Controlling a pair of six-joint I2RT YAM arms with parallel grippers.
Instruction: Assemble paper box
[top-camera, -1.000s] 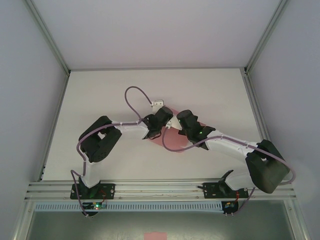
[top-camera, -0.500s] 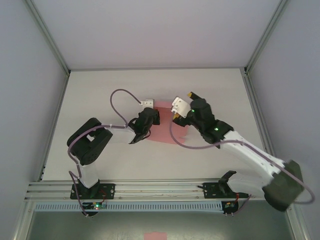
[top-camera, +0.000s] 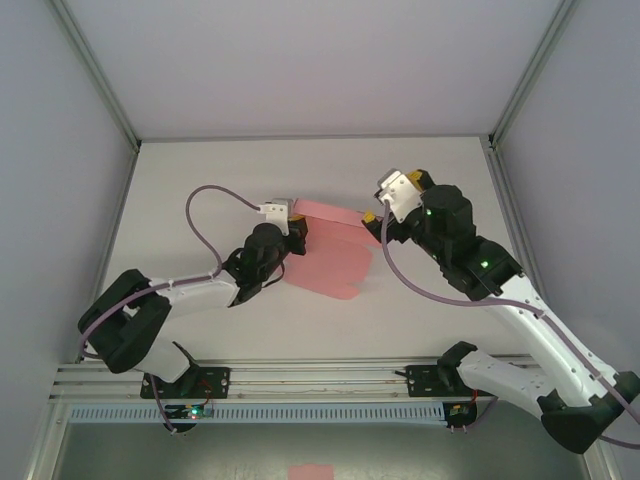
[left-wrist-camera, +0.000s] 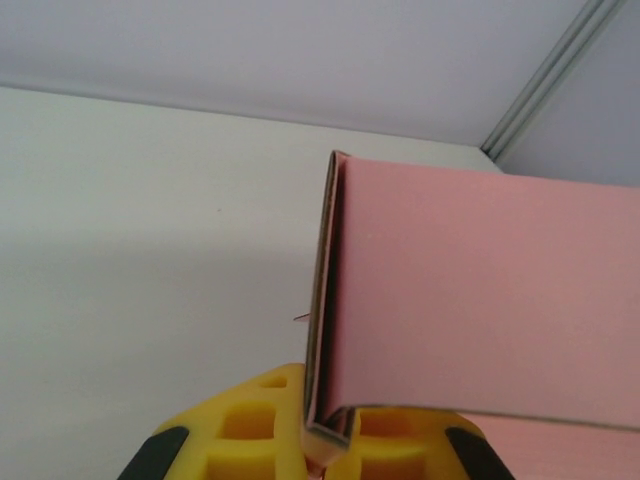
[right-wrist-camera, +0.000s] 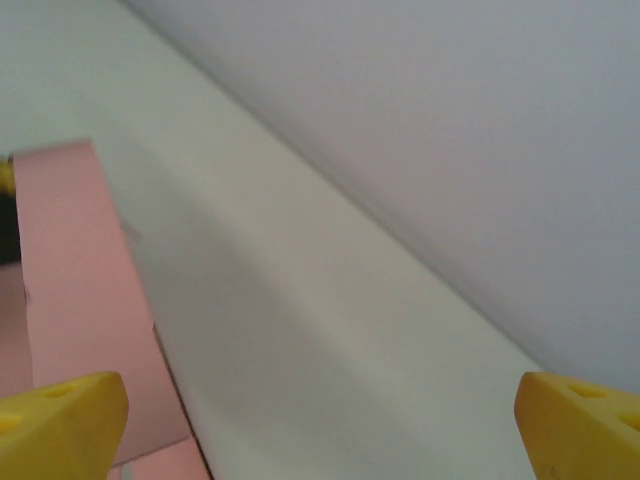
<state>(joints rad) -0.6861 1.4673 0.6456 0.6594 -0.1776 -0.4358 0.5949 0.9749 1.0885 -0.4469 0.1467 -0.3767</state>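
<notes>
Left gripper (left-wrist-camera: 325, 428) jaws clamp the folded edge of the paper box (left-wrist-camera: 480, 300), whose right side is cut off; right gripper (right-wrist-camera: 320, 425) jaws stand wide apart, tips cropped.

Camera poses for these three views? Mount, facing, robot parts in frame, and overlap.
Top external: above and behind the bases, looking down on the table; both arms, left gripper and right gripper at the paper box.
Left wrist: on the left arm, looking across the table toward a corner post; its yellow fingertips pinch the box's folded edge.
Right wrist: on the right arm, looking over the table at a grey wall; its yellow fingertips spread apart.
Shared: all three see the pink box and white table.
</notes>
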